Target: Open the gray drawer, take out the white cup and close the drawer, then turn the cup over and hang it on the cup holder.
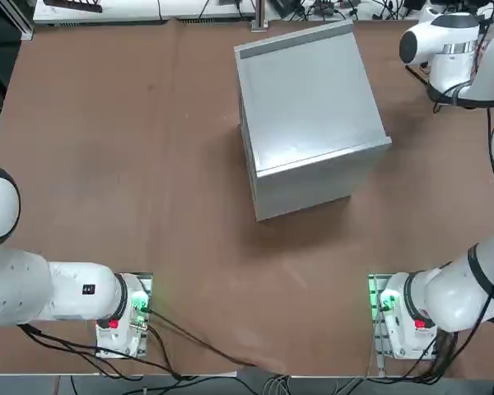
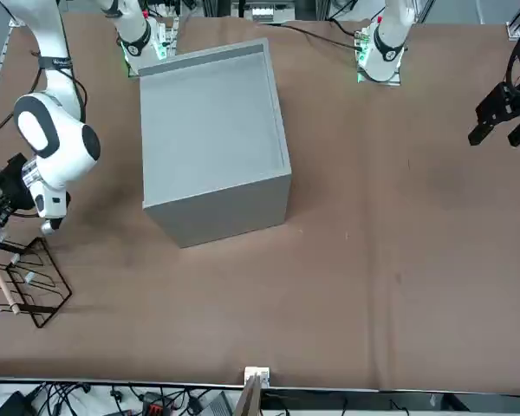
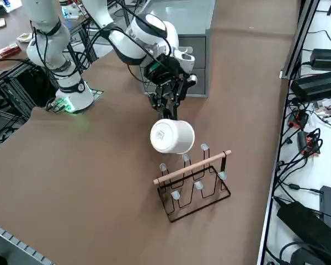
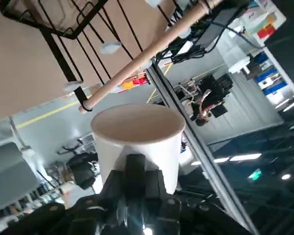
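My right gripper (image 3: 170,115) is shut on the white cup (image 3: 172,136) and holds it in the air, tipped so its round flat base faces the right side camera. The cup hangs close over the cup holder (image 3: 196,179), a dark wire rack with a light wooden bar that stands on the table. From the wrist, the cup (image 4: 137,139) sits just beyond the gripper (image 4: 134,171), with the holder (image 4: 117,68) behind it. In the front view the holder (image 2: 22,282) stands at the far left. The gray drawer (image 3: 194,47) sits shut in its cabinet (image 1: 313,115).
The big gray cabinet (image 2: 212,143) fills the middle of the table. The table's edge runs close beyond the holder, with cables and power supplies (image 3: 320,83) on a white surface past it. Bare brown tabletop (image 2: 399,243) stretches over the rest.
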Tool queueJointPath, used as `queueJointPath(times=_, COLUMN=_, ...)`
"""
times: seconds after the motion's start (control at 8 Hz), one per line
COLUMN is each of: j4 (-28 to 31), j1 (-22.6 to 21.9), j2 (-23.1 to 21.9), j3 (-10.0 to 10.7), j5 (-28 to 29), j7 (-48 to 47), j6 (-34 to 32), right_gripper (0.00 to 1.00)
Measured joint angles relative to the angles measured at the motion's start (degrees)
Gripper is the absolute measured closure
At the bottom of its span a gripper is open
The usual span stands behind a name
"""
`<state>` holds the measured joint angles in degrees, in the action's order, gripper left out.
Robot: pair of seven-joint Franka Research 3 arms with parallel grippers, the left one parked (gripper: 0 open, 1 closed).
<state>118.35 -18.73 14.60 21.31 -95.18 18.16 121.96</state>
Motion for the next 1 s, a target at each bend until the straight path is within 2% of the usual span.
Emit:
queueJointPath(times=0.38, j4=0.8, j1=0.0, j2=1.3, j3=-1.7, j5=-2.5, j7=4.3, j6=-2.5, right_gripper=0.8)
queueJointPath(times=0.75, j4=1.3, j1=0.0, j2=5.4, j3=-6.3, j5=-3.3, j7=4.4, j6=-11.1, right_gripper=0.8)
queueJointPath(times=1.0, j4=1.3, j1=0.1, j2=6.6, j3=-6.9, j5=-5.5, j7=4.4, j6=-13.0, right_gripper=0.8)
